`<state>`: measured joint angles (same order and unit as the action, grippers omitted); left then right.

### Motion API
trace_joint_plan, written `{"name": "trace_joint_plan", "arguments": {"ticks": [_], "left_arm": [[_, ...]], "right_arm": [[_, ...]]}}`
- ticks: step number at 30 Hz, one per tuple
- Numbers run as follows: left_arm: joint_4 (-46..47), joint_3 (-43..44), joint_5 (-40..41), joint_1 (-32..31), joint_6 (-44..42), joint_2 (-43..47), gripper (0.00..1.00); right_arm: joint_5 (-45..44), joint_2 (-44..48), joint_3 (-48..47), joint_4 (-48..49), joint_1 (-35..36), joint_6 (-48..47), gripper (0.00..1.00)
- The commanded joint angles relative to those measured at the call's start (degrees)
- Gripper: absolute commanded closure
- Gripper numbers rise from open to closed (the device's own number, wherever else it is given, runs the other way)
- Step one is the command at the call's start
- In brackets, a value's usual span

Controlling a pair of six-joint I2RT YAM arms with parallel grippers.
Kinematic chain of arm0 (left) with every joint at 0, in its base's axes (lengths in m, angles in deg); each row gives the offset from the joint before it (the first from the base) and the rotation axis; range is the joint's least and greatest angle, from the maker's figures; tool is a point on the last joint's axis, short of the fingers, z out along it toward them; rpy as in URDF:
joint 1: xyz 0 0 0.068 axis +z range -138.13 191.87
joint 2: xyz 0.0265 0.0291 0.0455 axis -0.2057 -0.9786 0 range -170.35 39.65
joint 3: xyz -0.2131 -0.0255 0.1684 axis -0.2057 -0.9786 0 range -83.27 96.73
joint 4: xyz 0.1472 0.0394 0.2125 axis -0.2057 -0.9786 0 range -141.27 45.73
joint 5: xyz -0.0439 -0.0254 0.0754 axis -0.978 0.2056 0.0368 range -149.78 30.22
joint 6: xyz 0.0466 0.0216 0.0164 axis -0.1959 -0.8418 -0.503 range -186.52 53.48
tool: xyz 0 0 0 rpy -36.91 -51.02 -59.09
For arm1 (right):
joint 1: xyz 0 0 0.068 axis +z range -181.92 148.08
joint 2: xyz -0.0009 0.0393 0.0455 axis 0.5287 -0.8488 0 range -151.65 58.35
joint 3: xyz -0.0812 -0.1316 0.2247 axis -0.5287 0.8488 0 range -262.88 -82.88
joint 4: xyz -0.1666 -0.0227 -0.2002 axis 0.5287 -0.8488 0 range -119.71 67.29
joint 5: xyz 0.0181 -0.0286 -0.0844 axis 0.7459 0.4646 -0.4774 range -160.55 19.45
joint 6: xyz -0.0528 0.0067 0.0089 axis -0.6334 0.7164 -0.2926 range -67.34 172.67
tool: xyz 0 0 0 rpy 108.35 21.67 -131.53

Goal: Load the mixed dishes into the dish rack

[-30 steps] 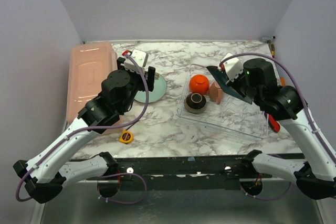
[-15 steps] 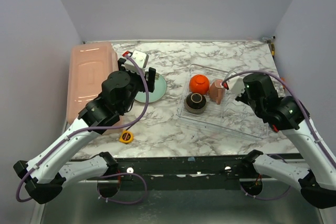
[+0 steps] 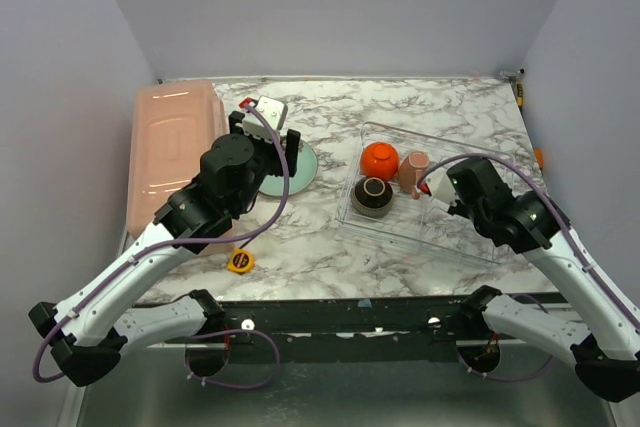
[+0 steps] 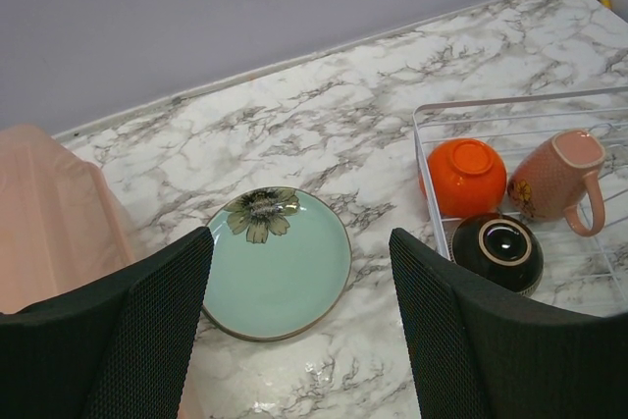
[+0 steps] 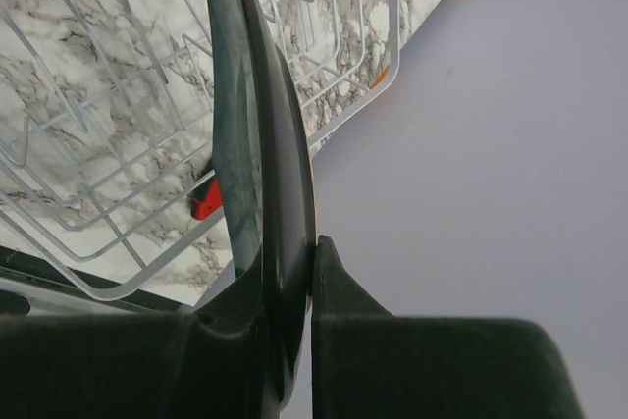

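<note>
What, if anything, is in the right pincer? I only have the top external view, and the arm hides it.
Observer: The right pincer is shut on a dark glossy plate, held edge-on.
Operator: Is it at the rack?
Observer: Yes, the white wire grid of the clear plastic dish rack shows just beyond the plate.
Operator: And the left side?
Observer: The left pincer is open over a pale teal ceramic plate with a flower print at its far edge.
</note>
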<state>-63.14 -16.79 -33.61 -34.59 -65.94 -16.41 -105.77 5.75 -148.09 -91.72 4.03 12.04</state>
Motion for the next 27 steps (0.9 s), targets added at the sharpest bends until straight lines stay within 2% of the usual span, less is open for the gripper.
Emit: {"name": "trace_joint_plan", "arguments": {"ticks": [1, 18, 27], "left_arm": [[1.16, -0.57, -0.29, 0.14, -0.05, -0.71, 0.27], [0.88, -0.57, 0.02, 0.13, -0.14, -1.82, 0.27], [0.77, -0.41, -0.01, 0.13, -0.22, -2.04, 0.27]], "right_arm": [[-2.12, 1.3, 1.26, 0.48, 0.63, -6.58, 1.0], [1.78, -2.74, 1.94, 5.62, 1.71, -8.43, 1.0], [1.63, -8.6, 0.63, 7.46, 2.53, -9.64, 1.0]]}}
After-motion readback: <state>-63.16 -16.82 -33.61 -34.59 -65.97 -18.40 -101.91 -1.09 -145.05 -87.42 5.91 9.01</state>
